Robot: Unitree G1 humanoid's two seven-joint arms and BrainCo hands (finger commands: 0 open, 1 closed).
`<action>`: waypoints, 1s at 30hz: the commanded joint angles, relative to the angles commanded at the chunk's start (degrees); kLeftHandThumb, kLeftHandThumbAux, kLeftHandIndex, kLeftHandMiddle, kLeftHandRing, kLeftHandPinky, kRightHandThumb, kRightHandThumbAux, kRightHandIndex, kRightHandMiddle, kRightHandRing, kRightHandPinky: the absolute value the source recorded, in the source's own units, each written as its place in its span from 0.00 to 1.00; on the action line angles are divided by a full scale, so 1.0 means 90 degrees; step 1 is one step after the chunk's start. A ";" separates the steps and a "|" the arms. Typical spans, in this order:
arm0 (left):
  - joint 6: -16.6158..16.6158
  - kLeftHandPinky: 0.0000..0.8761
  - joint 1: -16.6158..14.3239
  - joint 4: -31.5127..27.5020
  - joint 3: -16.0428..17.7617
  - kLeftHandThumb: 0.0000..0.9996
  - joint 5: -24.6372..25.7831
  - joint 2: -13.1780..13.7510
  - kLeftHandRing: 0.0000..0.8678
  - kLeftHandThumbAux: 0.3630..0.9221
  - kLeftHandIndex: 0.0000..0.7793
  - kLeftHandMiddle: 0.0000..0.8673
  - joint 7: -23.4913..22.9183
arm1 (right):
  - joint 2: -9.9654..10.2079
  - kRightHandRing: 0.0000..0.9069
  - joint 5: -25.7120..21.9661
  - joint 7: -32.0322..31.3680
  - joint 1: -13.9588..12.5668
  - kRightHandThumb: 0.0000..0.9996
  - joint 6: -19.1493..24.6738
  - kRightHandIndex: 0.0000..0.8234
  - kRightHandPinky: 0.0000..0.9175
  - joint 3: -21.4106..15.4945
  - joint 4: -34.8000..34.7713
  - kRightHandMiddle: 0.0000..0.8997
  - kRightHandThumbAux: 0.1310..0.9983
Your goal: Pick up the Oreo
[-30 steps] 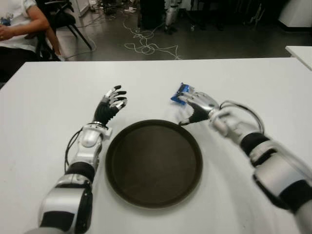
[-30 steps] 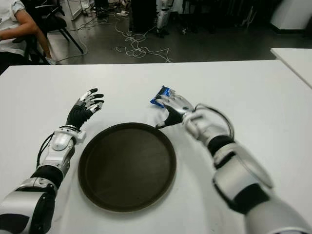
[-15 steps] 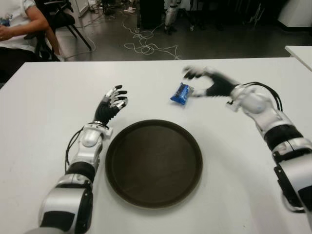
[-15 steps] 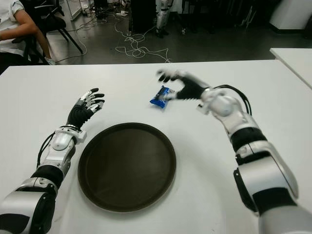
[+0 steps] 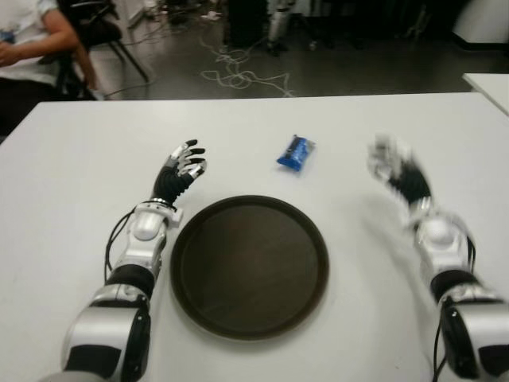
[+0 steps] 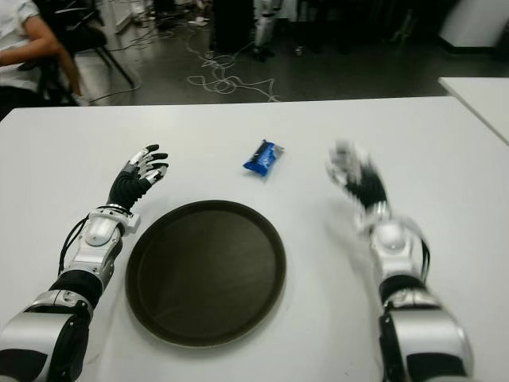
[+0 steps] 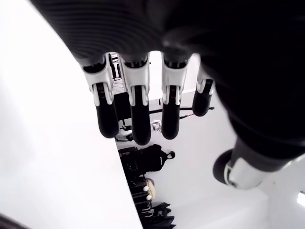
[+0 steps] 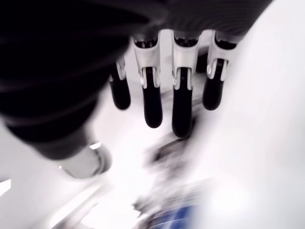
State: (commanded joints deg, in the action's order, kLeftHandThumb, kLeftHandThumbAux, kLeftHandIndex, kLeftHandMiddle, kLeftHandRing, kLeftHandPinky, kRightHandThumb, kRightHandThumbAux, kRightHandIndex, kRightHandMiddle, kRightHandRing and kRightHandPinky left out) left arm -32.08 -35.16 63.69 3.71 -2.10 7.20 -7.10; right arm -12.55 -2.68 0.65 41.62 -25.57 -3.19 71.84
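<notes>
While both hands hang open, blue Oreo (image 5: 296, 153) packet on white table (image 5: 71, 175), seemingly crinkled, beyond tray (image 5: 249, 267).

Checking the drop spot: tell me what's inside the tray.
Nothing shows in the tray; its whole dark floor is uncovered. The Oreo lies on the table beyond it, both hands apart from it.

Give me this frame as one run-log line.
task: pick up Oreo | Oreo pack: on table, beyond tray, not held | right robot hand: open, right of pack, apart | left robot hand: open, left of tray
</notes>
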 joint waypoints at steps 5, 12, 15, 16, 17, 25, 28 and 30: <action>-0.0046 0.29 -0.0010 0.0032 -0.0001 0.05 -0.0002 0.0025 0.26 0.46 0.17 0.25 -0.0028 | 0.0027 0.57 0.0093 0.0163 0.0006 0.67 0.0313 0.49 0.60 -0.0044 -0.0116 0.53 0.68; -0.0073 0.28 -0.0018 0.0056 0.0014 0.05 0.0011 0.0046 0.26 0.47 0.17 0.26 -0.0051 | -0.0004 0.57 0.0608 0.0509 -0.0139 0.69 0.0247 0.50 0.57 0.0223 -0.0188 0.53 0.68; -0.0041 0.27 -0.0021 0.0069 0.0019 0.04 0.0015 0.0052 0.25 0.49 0.16 0.25 -0.0068 | -0.0011 0.57 0.0795 0.0636 -0.0171 0.69 0.0222 0.50 0.56 0.0291 -0.0219 0.54 0.68; -0.0032 0.26 -0.0022 0.0071 0.0020 0.04 0.0015 0.0052 0.25 0.49 0.16 0.25 -0.0072 | -0.0016 0.57 0.0852 0.0674 -0.0179 0.69 0.0211 0.50 0.56 0.0313 -0.0230 0.54 0.68; -0.0032 0.26 -0.0019 0.0076 0.0023 0.04 0.0017 0.0055 0.24 0.49 0.16 0.24 -0.0077 | -0.0012 0.57 0.0893 0.0701 -0.0188 0.69 0.0204 0.50 0.56 0.0322 -0.0236 0.54 0.68; -0.0076 0.26 -0.0007 0.0064 0.0040 0.03 0.0025 0.0076 0.24 0.46 0.16 0.24 -0.0110 | -0.0054 0.57 0.1493 0.1151 -0.0214 0.68 0.0199 0.50 0.57 0.0661 -0.0308 0.55 0.68; -0.0084 0.26 0.0000 0.0066 0.0042 0.03 0.0026 0.0081 0.24 0.46 0.16 0.24 -0.0117 | -0.0046 0.57 0.1551 0.1205 -0.0220 0.68 0.0198 0.50 0.57 0.0676 -0.0307 0.55 0.68; -0.0100 0.28 0.0001 0.0075 0.0050 0.03 0.0037 0.0083 0.25 0.46 0.17 0.25 -0.0140 | -0.0043 0.58 0.1636 0.1280 -0.0233 0.68 0.0197 0.50 0.58 0.0712 -0.0320 0.55 0.68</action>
State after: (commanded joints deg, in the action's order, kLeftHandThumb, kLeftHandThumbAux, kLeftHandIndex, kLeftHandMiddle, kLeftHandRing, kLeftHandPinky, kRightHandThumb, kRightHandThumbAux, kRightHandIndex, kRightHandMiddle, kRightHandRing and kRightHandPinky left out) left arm -32.98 -35.15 64.37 4.15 -1.77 7.95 -8.36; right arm -12.93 12.05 12.17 39.52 -23.80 3.21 68.96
